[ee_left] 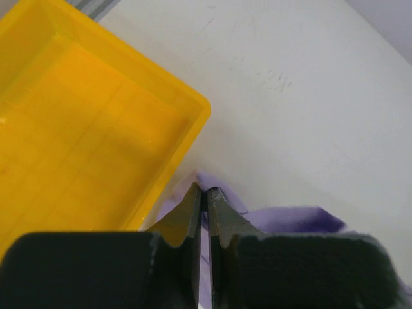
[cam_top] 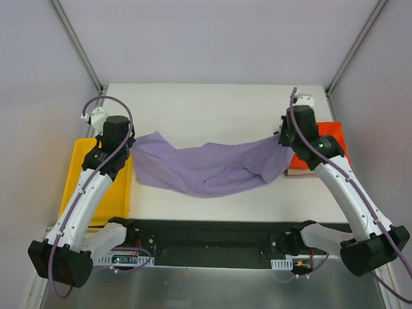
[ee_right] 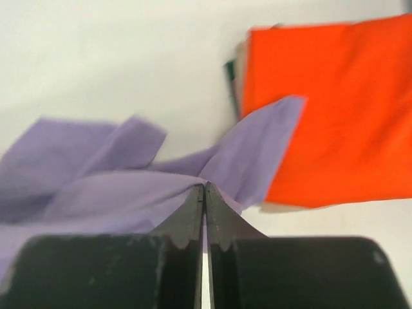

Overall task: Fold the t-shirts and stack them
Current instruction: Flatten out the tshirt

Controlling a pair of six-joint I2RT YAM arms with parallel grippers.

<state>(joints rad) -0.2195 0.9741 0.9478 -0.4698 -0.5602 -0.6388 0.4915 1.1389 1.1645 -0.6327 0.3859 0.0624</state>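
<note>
Top view: I hold the purple t-shirt [cam_top: 206,168] slung between my left gripper [cam_top: 131,149] and right gripper [cam_top: 284,138], its middle sagging over the table [cam_top: 212,106] at frame centre.

Left wrist view: my fingers pinch a shirt corner beside the yellow tray [ee_left: 96,129].

Right wrist view: my fingers clamp cloth near the orange folded stack [ee_right: 335,109].

Step, I judge: spreading before folding. The next move calls for lifting the shirt and stretching it taut.

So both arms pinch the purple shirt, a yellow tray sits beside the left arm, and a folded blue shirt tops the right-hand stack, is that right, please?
Not quite: that folded top shirt is orange, not blue, as the right wrist view shows. The rest stands: purple shirt pinched at both ends, yellow tray beside the left arm.
</note>
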